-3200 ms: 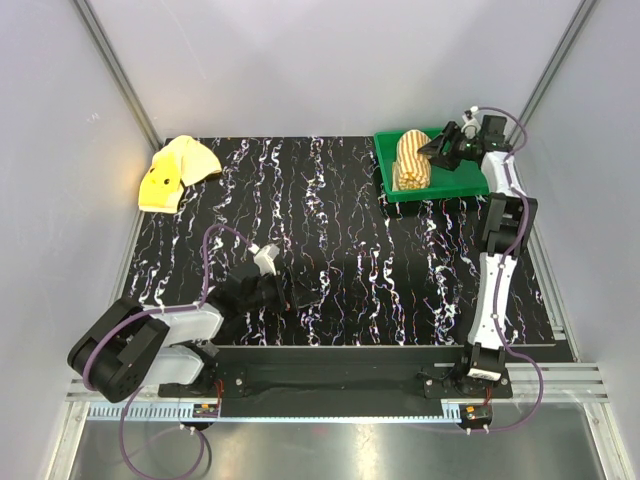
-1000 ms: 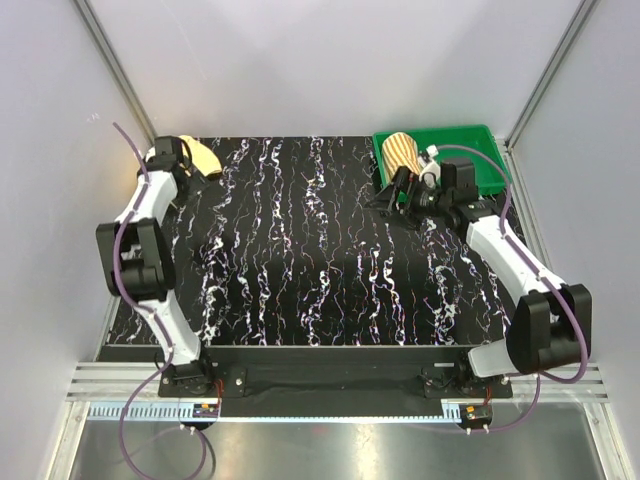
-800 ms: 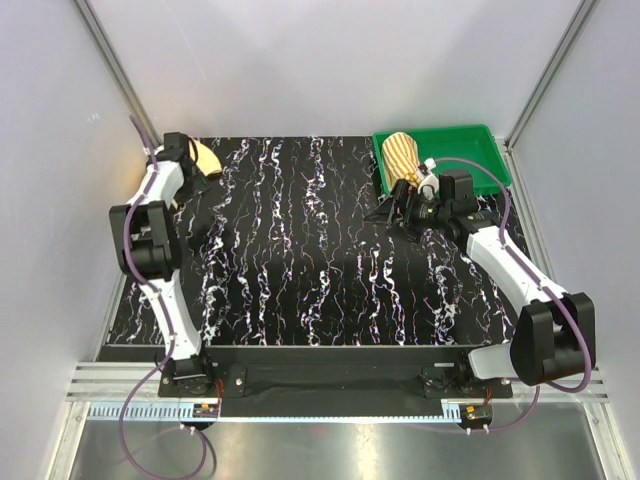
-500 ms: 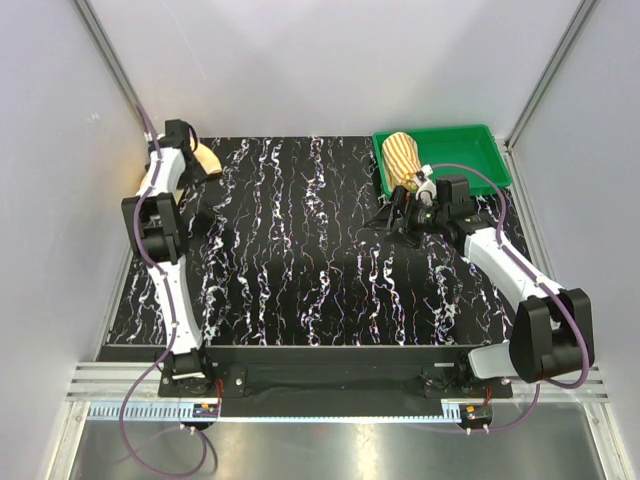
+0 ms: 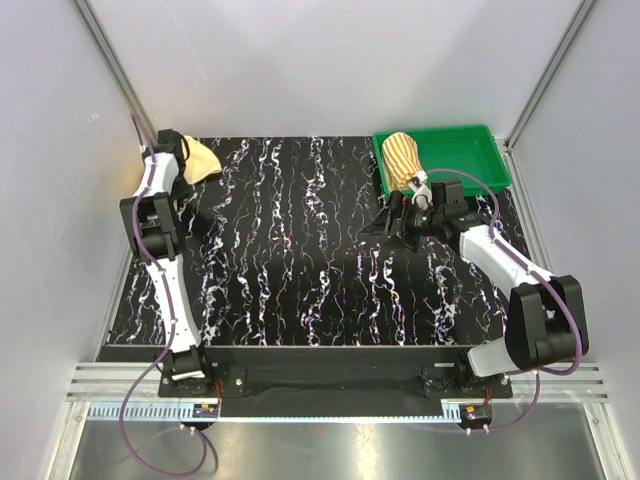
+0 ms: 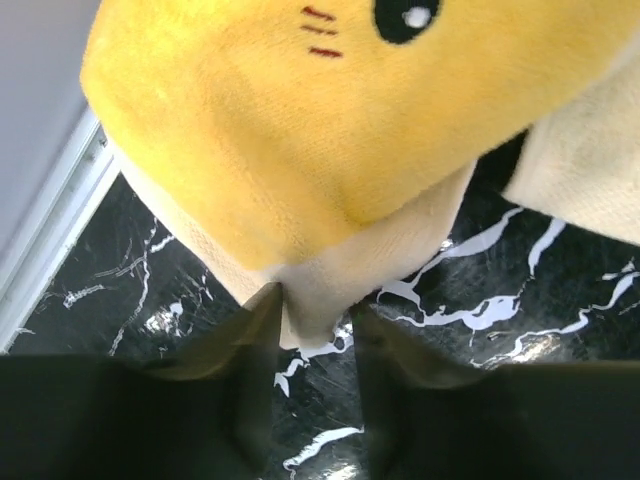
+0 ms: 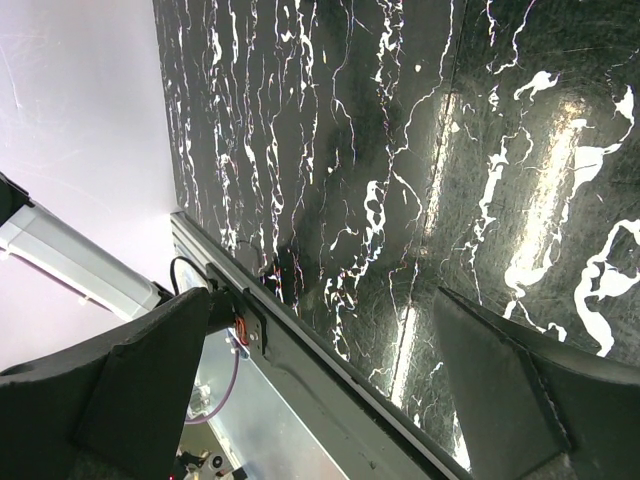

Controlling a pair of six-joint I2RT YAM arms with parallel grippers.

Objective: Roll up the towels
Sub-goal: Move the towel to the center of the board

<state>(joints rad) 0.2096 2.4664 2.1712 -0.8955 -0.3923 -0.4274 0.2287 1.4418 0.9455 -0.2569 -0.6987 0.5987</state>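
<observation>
The yellow towel [image 5: 204,158] lies crumpled in the far left corner of the table. In the left wrist view it is yellow towel [image 6: 300,130] with a printed black eye and a cream underside. My left gripper [image 5: 180,162] is at its near edge, and the left gripper [image 6: 314,318] is shut on the cream hem, with cloth between the fingertips. The orange-and-cream striped towel [image 5: 403,158] lies rolled up in the green tray [image 5: 465,160]. My right gripper [image 5: 388,222] hangs open over the black table just in front of the tray; the right gripper [image 7: 320,400] holds nothing.
The grey side wall [image 6: 35,150] and a white table rim [image 6: 50,250] run close beside the yellow towel. A metal rail [image 5: 330,385] with cables borders the table's near edge, and the same rail [image 7: 300,380] shows in the right wrist view.
My left arm reached out to the far left corner and its gripper closed on the yellow towel's hem. My right gripper drew back from the tray, still open.
</observation>
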